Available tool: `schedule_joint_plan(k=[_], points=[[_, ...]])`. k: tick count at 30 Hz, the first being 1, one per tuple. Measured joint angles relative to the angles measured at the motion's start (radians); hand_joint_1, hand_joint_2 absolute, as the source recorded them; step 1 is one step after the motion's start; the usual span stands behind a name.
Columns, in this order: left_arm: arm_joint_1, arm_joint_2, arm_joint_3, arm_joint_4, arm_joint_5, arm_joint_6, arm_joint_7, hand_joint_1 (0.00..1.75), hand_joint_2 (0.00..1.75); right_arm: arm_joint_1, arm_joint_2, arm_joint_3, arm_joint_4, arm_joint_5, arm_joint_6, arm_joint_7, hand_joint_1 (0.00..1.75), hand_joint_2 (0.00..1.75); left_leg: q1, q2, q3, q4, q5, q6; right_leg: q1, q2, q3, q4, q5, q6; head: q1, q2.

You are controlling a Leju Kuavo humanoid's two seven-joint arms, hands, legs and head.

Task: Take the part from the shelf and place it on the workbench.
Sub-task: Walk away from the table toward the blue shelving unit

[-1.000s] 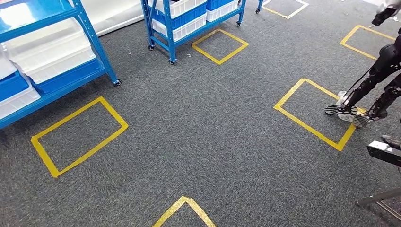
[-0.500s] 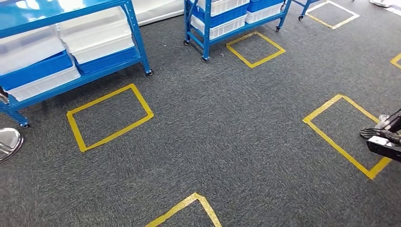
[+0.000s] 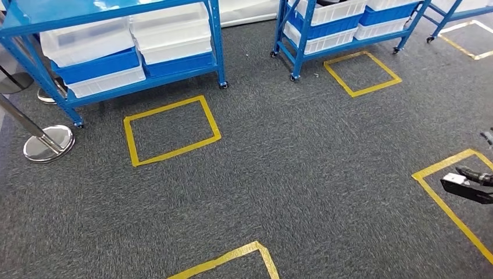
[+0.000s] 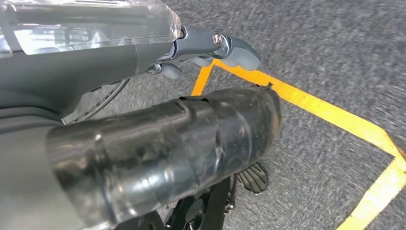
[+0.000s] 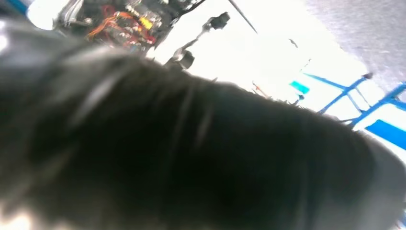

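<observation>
Not at the shelf yet, nothing picked up

Robot's on the grey carpet (image 3: 279,168) facing the blue shelf (image 3: 116,46) stacked with white and blue bins (image 3: 168,35); the part's presumably in one, can't see it. Left hand (image 4: 210,48) holds nothing, fingers look loosely curled; right hand (image 5: 191,158) is a blur, can't tell. Next: probably walk up to the shelf. No readable labels.
</observation>
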Motion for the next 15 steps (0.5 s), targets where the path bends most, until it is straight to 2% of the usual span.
schedule_joint_plan(k=[1,2,4,5,6,7,8,9,10,12,13,14,15], points=[[0.001,0.000,0.000,0.000,0.000,0.000,0.000,0.00,0.00,0.000,0.000,0.002,0.000,0.000,-0.001,0.000,0.00,0.00,0.001,-0.011,-0.004,-0.002,0.002,-0.006,-0.002,-0.013,0.000,0.000,0.001,-0.007,0.000,0.000],[0.003,0.000,0.000,-0.001,0.000,0.000,0.001,0.00,0.00,-0.002,0.000,0.004,0.000,0.000,-0.002,0.000,0.00,0.00,0.000,-0.005,-0.008,0.004,-0.002,-0.011,-0.003,-0.025,0.002,-0.003,0.002,-0.013,0.000,0.000],[0.003,0.001,0.000,-0.002,-0.001,0.002,0.001,0.00,0.00,-0.002,0.000,0.007,0.000,0.000,-0.003,0.000,0.00,0.00,-0.002,0.048,-0.038,0.062,-0.039,-0.021,-0.005,-0.051,0.008,-0.010,0.004,-0.029,-0.002,0.000],[0.002,0.001,0.000,-0.003,-0.001,0.003,0.002,0.00,0.00,-0.002,0.000,0.008,0.000,0.001,-0.004,0.000,0.00,0.00,-0.002,0.085,-0.065,0.119,-0.070,-0.025,-0.001,-0.065,0.009,-0.011,0.004,-0.034,-0.003,0.000],[0.001,0.000,0.000,-0.003,-0.002,0.004,0.003,0.00,0.00,-0.001,0.001,0.009,0.001,0.001,-0.005,0.000,0.00,0.00,0.000,0.107,-0.098,0.184,-0.100,-0.028,0.002,-0.078,0.010,-0.011,0.003,-0.038,-0.004,0.000],[0.001,0.000,0.000,-0.003,-0.002,0.007,0.004,0.00,0.00,-0.001,0.001,0.010,0.002,0.001,-0.005,0.000,0.00,0.00,0.001,0.118,-0.126,0.239,-0.120,-0.029,0.005,-0.091,0.010,-0.011,0.002,-0.039,-0.004,0.000],[0.001,0.000,-0.001,-0.003,-0.003,0.010,0.005,0.00,0.00,-0.001,0.001,0.012,0.003,0.001,-0.005,0.000,0.00,0.00,0.002,0.122,-0.140,0.267,-0.123,-0.029,0.008,-0.104,0.011,-0.011,0.001,-0.040,-0.004,0.000],[0.001,0.000,-0.001,-0.003,-0.003,0.012,0.006,0.00,0.00,-0.001,0.002,0.013,0.003,0.001,-0.006,0.000,0.00,0.00,0.002,0.125,-0.135,0.257,-0.107,-0.026,0.011,-0.116,0.012,-0.011,0.000,-0.041,-0.004,0.000],[0.002,0.000,-0.001,-0.003,-0.004,0.015,0.006,0.00,0.00,-0.002,0.002,0.014,0.004,0.001,-0.006,0.000,0.00,0.00,0.001,0.131,-0.108,0.208,-0.077,-0.021,0.014,-0.129,0.014,-0.011,-0.001,-0.041,-0.004,0.000],[0.001,0.001,-0.002,-0.003,-0.004,0.017,0.006,0.00,0.00,-0.004,0.002,0.014,0.004,0.003,-0.007,0.000,0.00,0.00,-0.008,0.165,-0.034,0.070,-0.023,0.000,0.020,-0.153,0.020,-0.011,-0.005,-0.038,-0.004,0.000],[0.000,0.002,-0.003,-0.004,-0.004,0.017,0.006,0.00,0.00,-0.006,0.002,0.015,0.005,0.004,-0.007,0.000,0.00,0.00,-0.013,0.180,-0.008,0.022,-0.009,0.009,0.022,-0.162,0.022,-0.011,-0.006,-0.035,-0.004,0.000],[0.000,0.003,-0.004,-0.005,-0.004,0.017,0.006,0.00,0.00,-0.008,0.002,0.016,0.006,0.004,-0.008,0.000,0.00,0.00,-0.017,0.189,0.003,-0.001,-0.007,0.014,0.022,-0.171,0.023,-0.012,-0.007,-0.031,-0.003,0.000],[0.000,0.003,-0.005,-0.005,-0.004,0.018,0.006,0.00,0.00,-0.010,0.002,0.019,0.007,0.005,-0.008,-0.002,0.00,0.00,-0.019,0.185,0.003,-0.004,-0.006,0.017,0.022,-0.180,0.025,-0.015,-0.007,-0.026,-0.003,0.000]])
